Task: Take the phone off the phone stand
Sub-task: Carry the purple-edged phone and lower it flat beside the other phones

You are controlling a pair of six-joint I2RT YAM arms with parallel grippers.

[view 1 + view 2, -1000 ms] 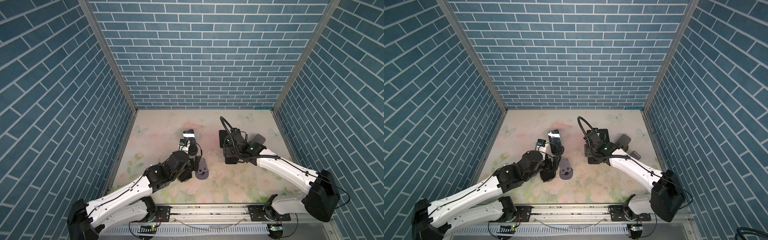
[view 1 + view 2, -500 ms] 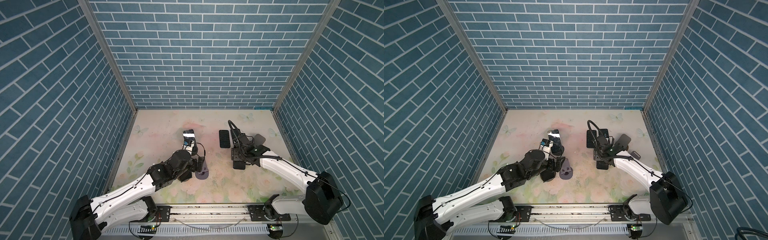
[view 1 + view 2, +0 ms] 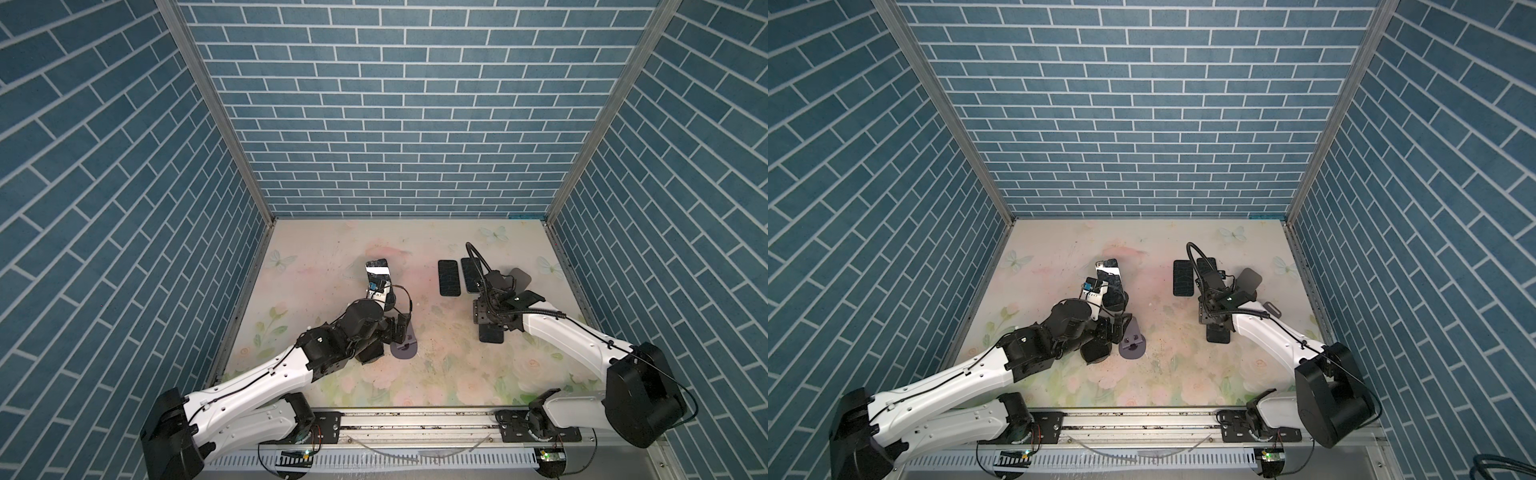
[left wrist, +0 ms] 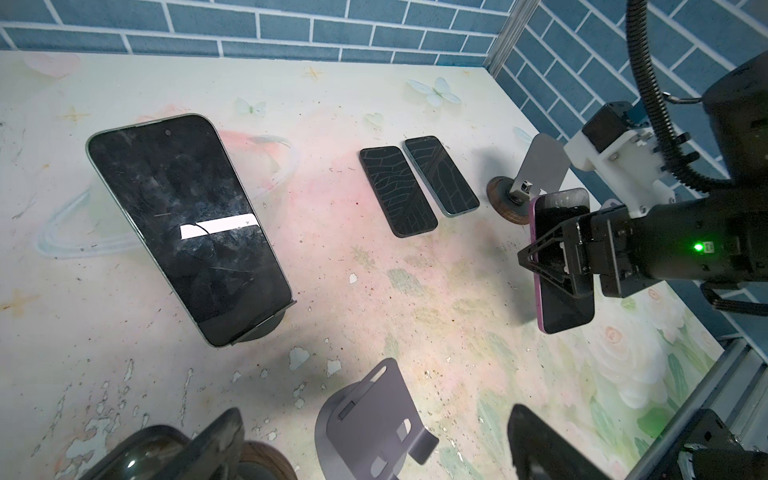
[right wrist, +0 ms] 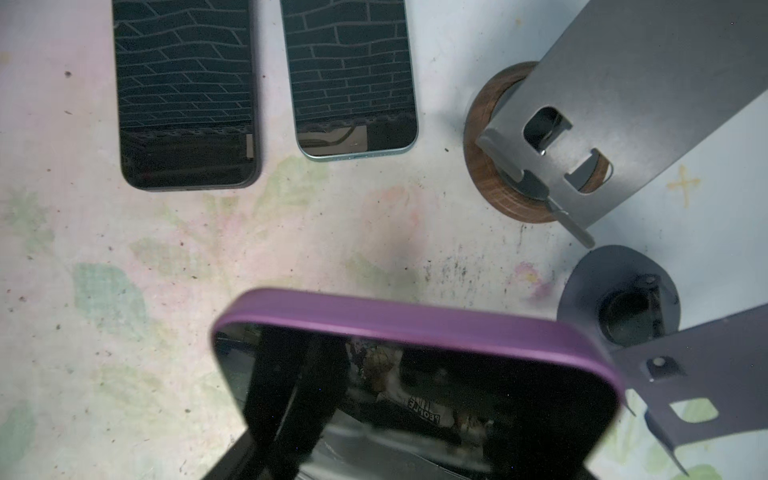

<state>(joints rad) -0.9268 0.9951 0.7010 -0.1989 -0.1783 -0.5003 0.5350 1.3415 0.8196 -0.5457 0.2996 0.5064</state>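
A purple-cased phone point(image 4: 562, 291) hangs tilted, screen up, just over the mat, clear of any stand, with my right gripper point(image 4: 545, 258) shut on its side edges; in both top views it shows at the right point(image 3: 491, 333). Its purple edge point(image 5: 415, 318) crosses the lower part of the right wrist view. A larger dark phone point(image 4: 187, 224) leans on a phone stand point(image 4: 268, 324) left of centre point(image 3: 379, 279). My left gripper point(image 3: 388, 338) stands open around an empty grey-purple stand point(image 4: 374, 419), touching nothing.
Two phones point(image 3: 449, 277) point(image 3: 471, 274) lie flat side by side at the back right. Beside them stand an empty silver stand on a wooden base point(image 5: 582, 124) and a dark grey stand point(image 5: 623, 307). A round wooden-based stand point(image 4: 257, 459) sits by my left finger.
My right gripper has carried the purple phone from over the two flat phones toward the front, uncovering them. The left arm has shifted slightly right, toward the empty stand.
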